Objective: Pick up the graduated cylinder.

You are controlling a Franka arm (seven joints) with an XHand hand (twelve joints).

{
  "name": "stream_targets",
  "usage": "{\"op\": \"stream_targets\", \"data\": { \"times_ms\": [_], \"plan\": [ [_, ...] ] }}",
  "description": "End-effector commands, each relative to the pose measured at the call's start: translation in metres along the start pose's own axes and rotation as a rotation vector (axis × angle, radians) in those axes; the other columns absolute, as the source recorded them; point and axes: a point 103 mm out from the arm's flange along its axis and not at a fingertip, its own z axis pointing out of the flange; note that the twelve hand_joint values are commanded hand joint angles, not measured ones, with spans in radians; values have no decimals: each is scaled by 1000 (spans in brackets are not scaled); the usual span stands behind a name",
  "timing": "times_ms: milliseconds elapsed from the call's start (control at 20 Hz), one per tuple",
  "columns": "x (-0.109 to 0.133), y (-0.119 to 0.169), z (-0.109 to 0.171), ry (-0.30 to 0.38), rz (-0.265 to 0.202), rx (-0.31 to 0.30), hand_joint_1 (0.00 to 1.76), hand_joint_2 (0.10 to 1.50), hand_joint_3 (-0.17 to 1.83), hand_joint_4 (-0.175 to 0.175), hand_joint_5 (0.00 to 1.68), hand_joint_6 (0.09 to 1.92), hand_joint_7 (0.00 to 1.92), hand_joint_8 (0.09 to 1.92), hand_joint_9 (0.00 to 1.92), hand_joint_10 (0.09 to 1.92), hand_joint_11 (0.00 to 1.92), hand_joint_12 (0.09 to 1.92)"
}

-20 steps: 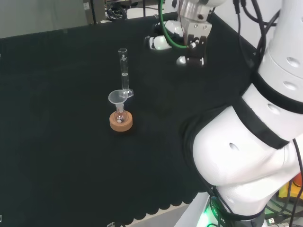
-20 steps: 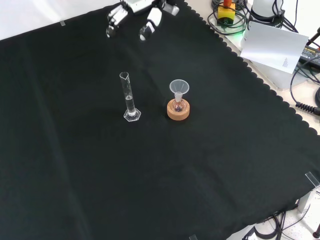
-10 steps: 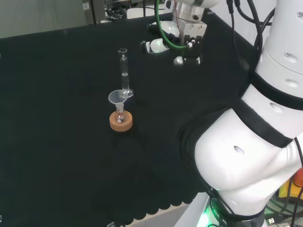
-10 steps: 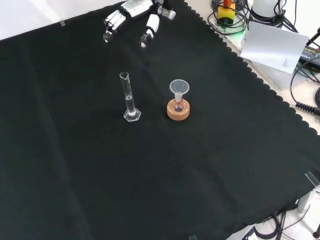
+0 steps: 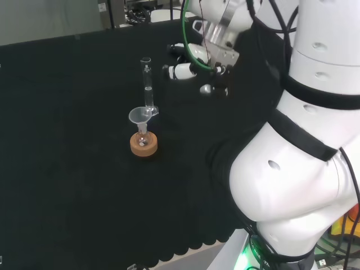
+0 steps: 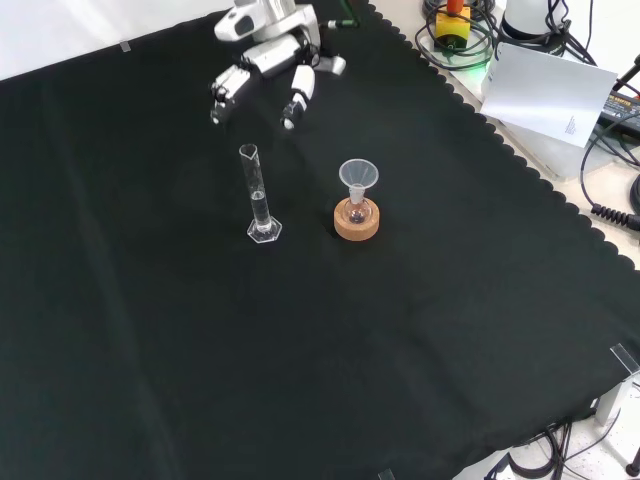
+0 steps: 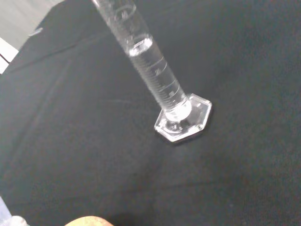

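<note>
While the hand (image 6: 268,62) hovers with spread, empty fingers, the graduated cylinder (image 6: 258,194) stands apart, nearer the front view's camera.

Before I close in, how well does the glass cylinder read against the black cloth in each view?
Head view: the graduated cylinder is faint, partly overlapped by the funnel. Front view: a thin pale outline, its base bright. Wrist view: clearest, with marks and liquid line visible, glare on the hexagonal base, and a blurred cork edge at the frame's border.

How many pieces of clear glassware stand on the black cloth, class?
3 that I can make out: a graduated cylinder left in the front view, and a funnel sitting in a small flask on a cork ring beside it.
</note>
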Motion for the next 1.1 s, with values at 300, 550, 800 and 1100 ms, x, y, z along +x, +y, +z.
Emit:
{"op": "stream_targets", "data": {
  "times_ms": [300,550,800,1100],
  "plan": [
    [-15,23,43,152,-88,-26,656,868,222,-44,329,87,238,710,386,686,151,1381],
    [-14,31,56,185,-99,-37,719,835,246,-45,344,87,242,683,405,650,158,1371],
    [-9,44,66,213,-113,-34,810,785,315,-48,388,87,323,675,502,617,209,1360],
    [-9,54,79,310,-148,-51,892,720,436,-46,439,87,361,661,561,580,273,1337]
  ]
}}
